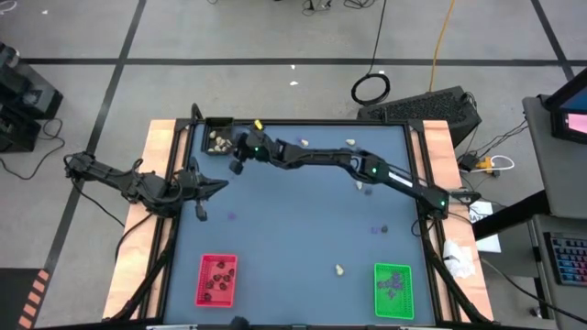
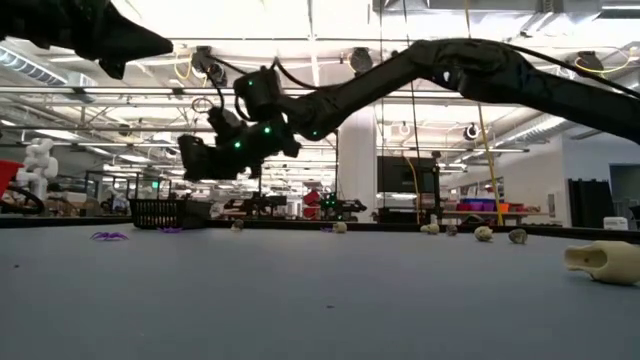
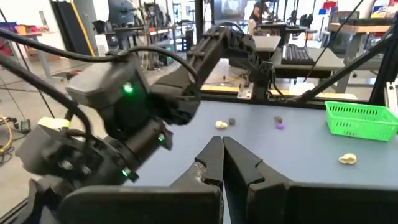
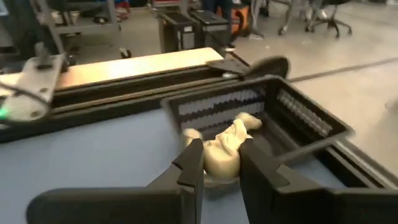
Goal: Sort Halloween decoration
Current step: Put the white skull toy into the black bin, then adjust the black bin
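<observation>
Right wrist view is showing the right gripper (image 4: 219, 163) pinching a cream-white lump (image 4: 222, 155) across its middle, the black tray (image 4: 311, 127) just ahead; it seems light, rigid, slightly slippery.

My tabletop (image 1: 293, 229) is blue-grey. On it, a black tray (image 1: 218, 137) sits at eleven o'clock, a red tray (image 1: 217, 280) at seven and a green tray (image 1: 393, 290) at five. Loose trinkets lie scattered: a cream-white lump (image 1: 338, 269) near six, a purple bit (image 1: 374, 229) toward four.
</observation>
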### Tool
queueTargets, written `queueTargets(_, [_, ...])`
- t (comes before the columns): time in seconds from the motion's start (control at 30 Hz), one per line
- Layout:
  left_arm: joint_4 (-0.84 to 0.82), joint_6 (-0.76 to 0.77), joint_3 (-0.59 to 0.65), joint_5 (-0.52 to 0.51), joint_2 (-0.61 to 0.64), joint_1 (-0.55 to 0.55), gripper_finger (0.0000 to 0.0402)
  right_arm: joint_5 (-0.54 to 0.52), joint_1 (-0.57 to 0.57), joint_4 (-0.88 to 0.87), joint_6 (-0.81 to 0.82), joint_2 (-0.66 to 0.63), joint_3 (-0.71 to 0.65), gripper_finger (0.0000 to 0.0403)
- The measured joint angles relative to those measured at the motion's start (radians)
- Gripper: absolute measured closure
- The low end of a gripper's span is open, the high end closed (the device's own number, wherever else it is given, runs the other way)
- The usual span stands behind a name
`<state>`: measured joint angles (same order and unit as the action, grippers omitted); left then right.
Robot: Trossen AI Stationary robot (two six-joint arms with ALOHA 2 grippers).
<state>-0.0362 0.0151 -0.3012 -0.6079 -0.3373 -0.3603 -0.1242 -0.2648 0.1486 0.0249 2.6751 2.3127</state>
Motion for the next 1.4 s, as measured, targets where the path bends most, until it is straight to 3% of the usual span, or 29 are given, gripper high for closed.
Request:
queueTargets(0.37, [0.0,0.001,0.0,0.0,0.0,0.0,0.0401,0.08,-0.037,0.153,0.164,0.023,0.003,0.0348])
queueTargets(0.77, [0.005,0.002,0.0,-0.002,-0.001,0.0,0.0401,0.077,-0.043,0.189,0.263,0.056,0.002,0.0341])
queueTargets(1.0, [0.006,0.003,0.0,-0.003,-0.001,0.0,0.0401,0.076,-0.042,0.225,0.297,0.056,0.002,0.0315])
queueTargets(1.4, [0.006,0.003,0.0,-0.003,-0.001,0.0,0.0401,0.074,-0.041,0.223,0.303,0.056,0.002,0.0232])
